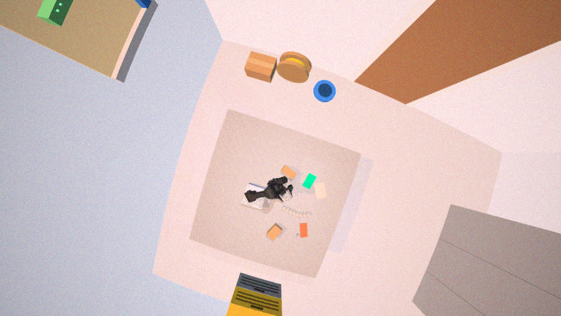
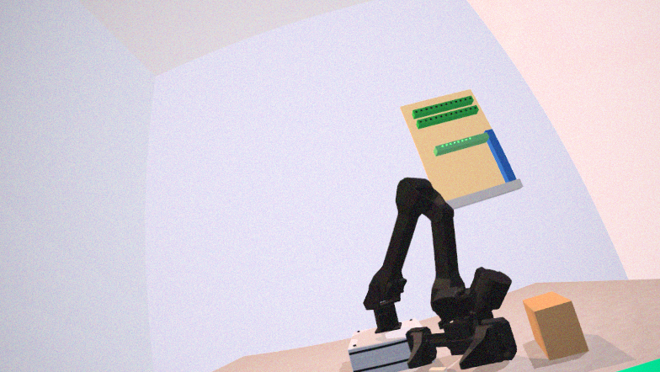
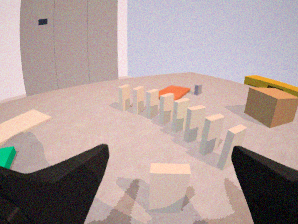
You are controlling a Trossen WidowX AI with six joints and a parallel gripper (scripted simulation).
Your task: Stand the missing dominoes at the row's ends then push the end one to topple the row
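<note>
My gripper (image 1: 287,194) (image 2: 439,364) (image 3: 172,152) is open, its fingers wide apart and low over the table. A cream domino (image 3: 170,187) (image 2: 437,369) stands upright between the fingers in the wrist view, with a gap on both sides. Beyond it, a slightly curved row of several cream dominoes (image 3: 194,125) (image 1: 300,214) stands upright, running away to the upper left in the wrist view. The row's nearest domino (image 3: 232,145) is beside the right fingertip in that view; whether they touch is hard to tell. The base of the domino between the fingers is in shadow.
A box (image 1: 274,231) (image 3: 270,107) and a flat orange-red block (image 1: 303,229) (image 3: 175,92) lie beyond the row, with a small grey object (image 3: 198,89). Another box (image 1: 288,171) (image 2: 559,327), a green block (image 1: 309,181) (image 3: 6,157) and a flat cream block (image 1: 320,190) (image 3: 22,125) are on the opposite side.
</note>
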